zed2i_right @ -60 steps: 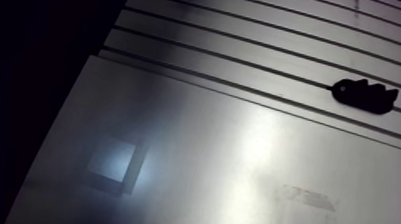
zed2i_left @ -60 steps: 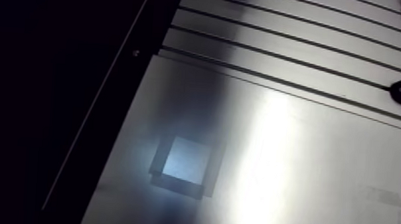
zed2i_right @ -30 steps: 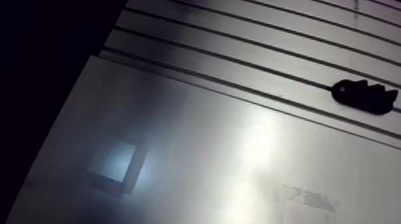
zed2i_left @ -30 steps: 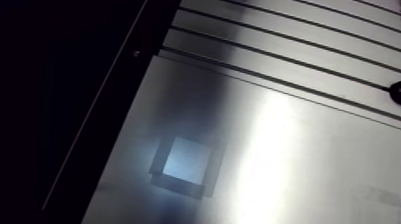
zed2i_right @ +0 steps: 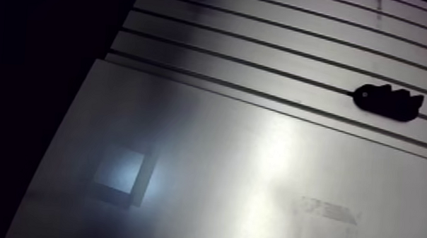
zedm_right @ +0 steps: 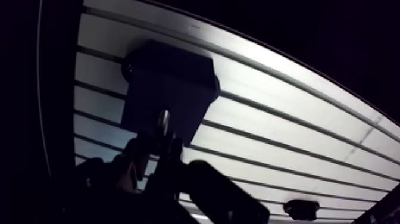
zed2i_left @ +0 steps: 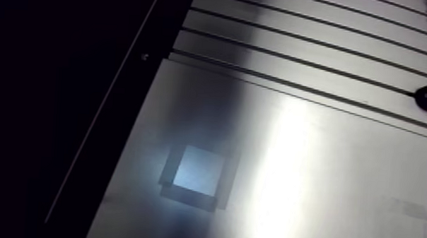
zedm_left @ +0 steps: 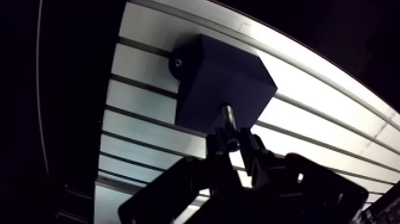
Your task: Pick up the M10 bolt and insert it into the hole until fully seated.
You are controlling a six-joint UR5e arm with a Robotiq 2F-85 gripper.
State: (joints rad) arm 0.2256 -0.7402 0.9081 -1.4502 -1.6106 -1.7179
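The M10 bolt (zedm_left: 228, 121) showed as a short, pale grey metal shank with a bright glint along its side, standing up from between the fingers (zedm_left: 215, 148) of the gripper (zedm_left: 233, 143), which were drawn in narrowly and clamped on its lower part. The gripper's own dark body hid the bolt's head. In the wrist view the bolt's free end lay over the near face of a dark block (zedm_left: 220, 83) just ahead of the fingers; whether it touched the block or had entered it could not be told (the face was too dark to show any hole). The block sat on the slotted table (zedm_left: 140, 128), spanning several slots, with a round fitting (zedm_left: 177, 62) at one corner. In the arm view a smooth plate (zed2i_left: 326, 170) lay against the slotted part, carrying a pale square patch (zed2i_left: 199, 170), and a small black object (zed2i_right: 389, 101) rested across the slots, well apart from that patch.
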